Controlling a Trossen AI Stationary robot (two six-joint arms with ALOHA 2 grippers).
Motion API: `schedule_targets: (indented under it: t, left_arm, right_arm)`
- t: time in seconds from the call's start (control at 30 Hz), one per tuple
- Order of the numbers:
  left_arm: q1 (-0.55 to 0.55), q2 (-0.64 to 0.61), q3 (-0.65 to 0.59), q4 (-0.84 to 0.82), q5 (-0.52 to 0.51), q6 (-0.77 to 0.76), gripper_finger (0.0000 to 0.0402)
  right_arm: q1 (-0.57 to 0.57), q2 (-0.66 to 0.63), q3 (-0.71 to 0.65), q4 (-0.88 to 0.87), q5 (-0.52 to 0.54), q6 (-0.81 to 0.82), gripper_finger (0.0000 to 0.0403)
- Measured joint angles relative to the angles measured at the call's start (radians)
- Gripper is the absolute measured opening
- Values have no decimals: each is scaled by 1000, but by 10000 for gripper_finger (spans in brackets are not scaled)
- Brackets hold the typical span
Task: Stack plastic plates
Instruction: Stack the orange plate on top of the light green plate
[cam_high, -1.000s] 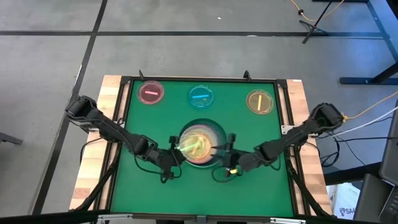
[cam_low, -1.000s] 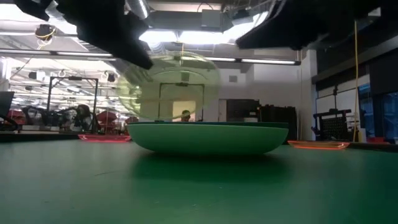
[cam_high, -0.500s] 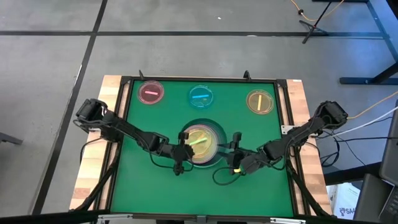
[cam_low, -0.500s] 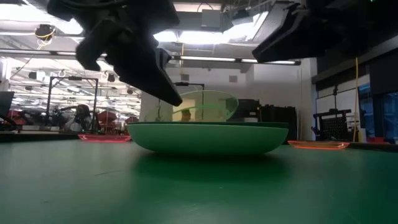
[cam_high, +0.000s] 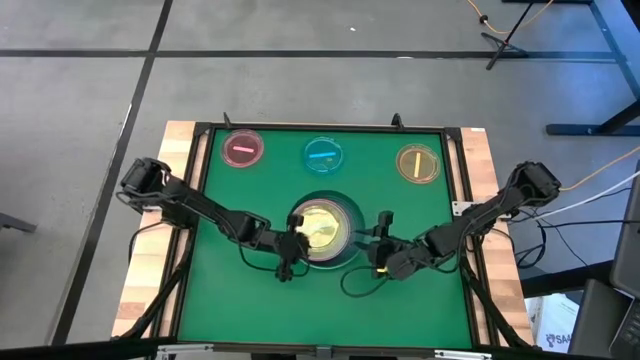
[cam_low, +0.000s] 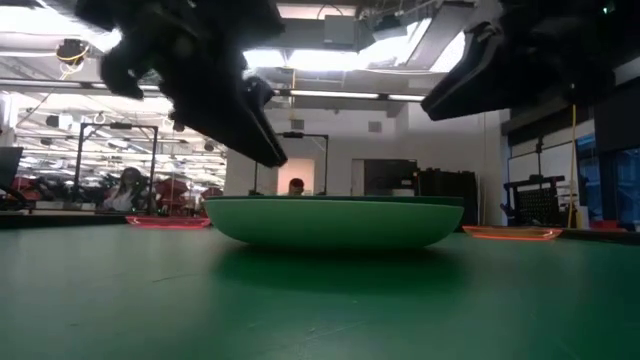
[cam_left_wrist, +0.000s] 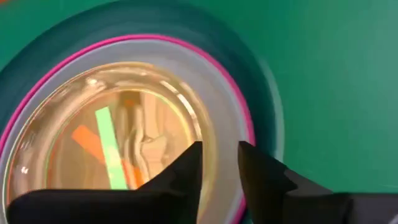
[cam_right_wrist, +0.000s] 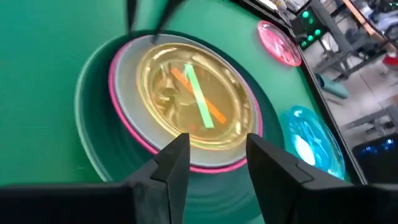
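Note:
A stack of plates (cam_high: 320, 232) sits mid-table, its dark green bottom plate (cam_low: 330, 224) resting on the mat. Above it show a pink rim (cam_left_wrist: 245, 118), a pale grey-white plate and clear small plates with a green and an orange stripe (cam_right_wrist: 196, 93). My left gripper (cam_left_wrist: 219, 168) is open, hovering just over the stack's left rim (cam_high: 294, 243). My right gripper (cam_right_wrist: 217, 158) is open too, a little above and right of the stack (cam_high: 368, 245). Neither touches a plate.
Three small translucent plates lie flat along the far edge: pink (cam_high: 243, 149), blue (cam_high: 323, 155), amber (cam_high: 418, 163). A raised black frame (cam_high: 200, 180) borders the green mat. Bare mat lies near the stack and to both sides.
My left gripper carried a tilted clear green-striped small plate rightward over the stack and lowered it. The plate went from steeply tipped to nearly level, and now lies flat in the stack, out of the gripper. My right gripper drew back slightly to the right.

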Motion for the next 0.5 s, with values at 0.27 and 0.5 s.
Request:
schedule_targets:
  t: [0.27,0.5]
  left_arm:
    - [-94,-80,0,-45,-5,21,103]
    - [-169,-88,-10,-22,-78,34,99]
  right_arm:
    - [-72,-128,0,-278,7,211,149]
    - [-252,-180,0,-616,-35,394,149]
